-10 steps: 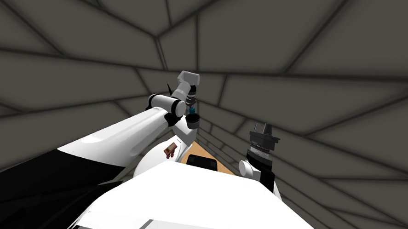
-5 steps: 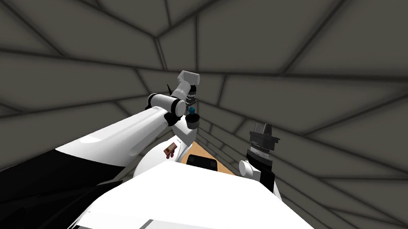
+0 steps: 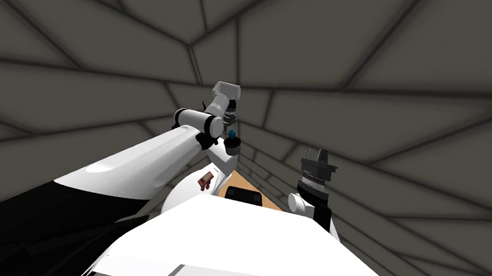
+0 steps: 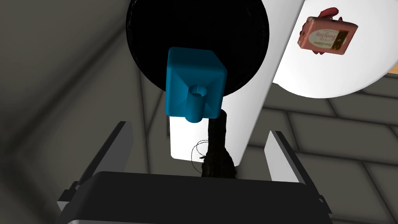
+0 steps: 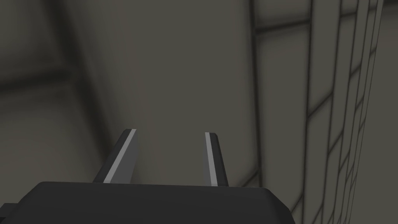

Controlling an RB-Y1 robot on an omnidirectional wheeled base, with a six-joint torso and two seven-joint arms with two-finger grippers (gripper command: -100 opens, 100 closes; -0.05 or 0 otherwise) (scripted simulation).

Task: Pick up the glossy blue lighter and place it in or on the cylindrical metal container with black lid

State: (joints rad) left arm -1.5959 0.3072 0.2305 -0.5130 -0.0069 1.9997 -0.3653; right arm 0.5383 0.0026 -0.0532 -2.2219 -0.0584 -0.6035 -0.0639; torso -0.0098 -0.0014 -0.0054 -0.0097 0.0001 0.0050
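The blue lighter (image 4: 194, 87) stands on the black lid (image 4: 155, 39) of the round container (image 4: 254, 97), inside the lid's round edge. The left gripper (image 4: 198, 129) hangs just above it. Its fingers (image 4: 116, 144) are spread wide and touch nothing, with open room on both sides of the lighter. In the head view a pink box (image 3: 206, 181) lies at 7 o'clock from the container, on a round white desk (image 4: 330, 74). The right gripper (image 5: 170, 134) is at 3 o'clock, well apart. Its fingers are apart and hold nothing, with only grey tiles (image 5: 194, 58) beyond them.
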